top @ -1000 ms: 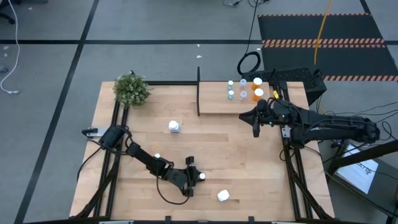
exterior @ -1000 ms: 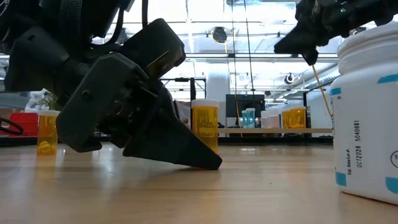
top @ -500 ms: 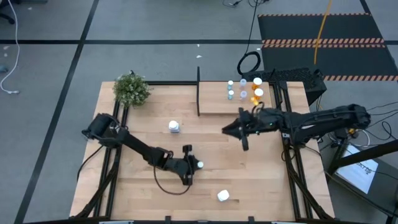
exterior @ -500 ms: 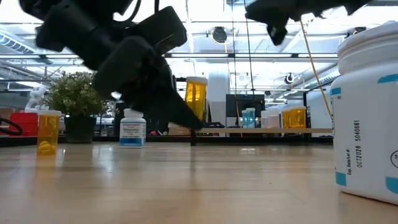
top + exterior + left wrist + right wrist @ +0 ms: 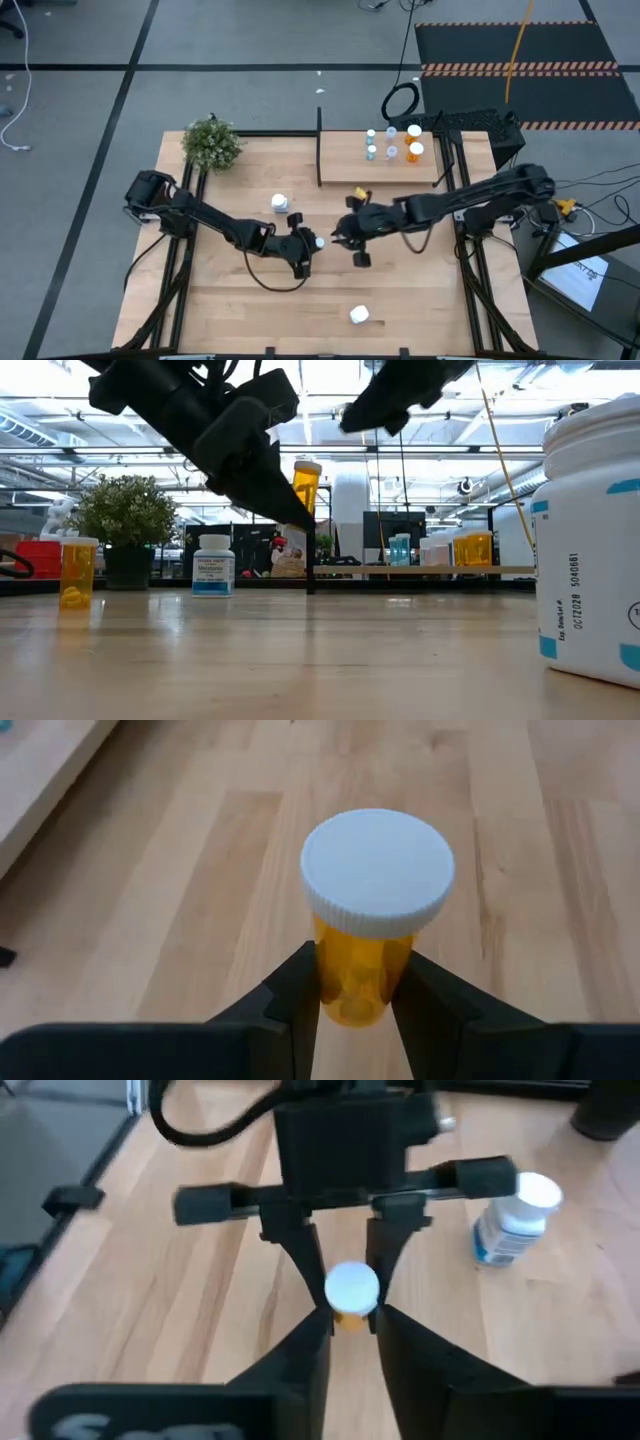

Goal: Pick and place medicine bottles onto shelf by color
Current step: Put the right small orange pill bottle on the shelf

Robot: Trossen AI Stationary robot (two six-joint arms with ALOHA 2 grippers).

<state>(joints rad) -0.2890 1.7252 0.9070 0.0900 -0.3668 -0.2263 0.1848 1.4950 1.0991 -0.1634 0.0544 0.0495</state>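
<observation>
The right gripper (image 5: 358, 246) is partly cut off in the low view and small from above; its own wrist view shows the fingers slightly parted with nothing gripped between them, facing the left gripper (image 5: 305, 243) at mid-table. That gripper is clamped on an orange bottle (image 5: 372, 925) with a white cap, its body half hidden by the fingers (image 5: 296, 995). The bottle stands upright, cap up, lifted off the table (image 5: 400, 290) (clear in the low view). Other bottles stand on the shelf (image 5: 345, 165); a white one (image 5: 280, 204) stands left of centre, another (image 5: 359, 315) near the front edge.
</observation>
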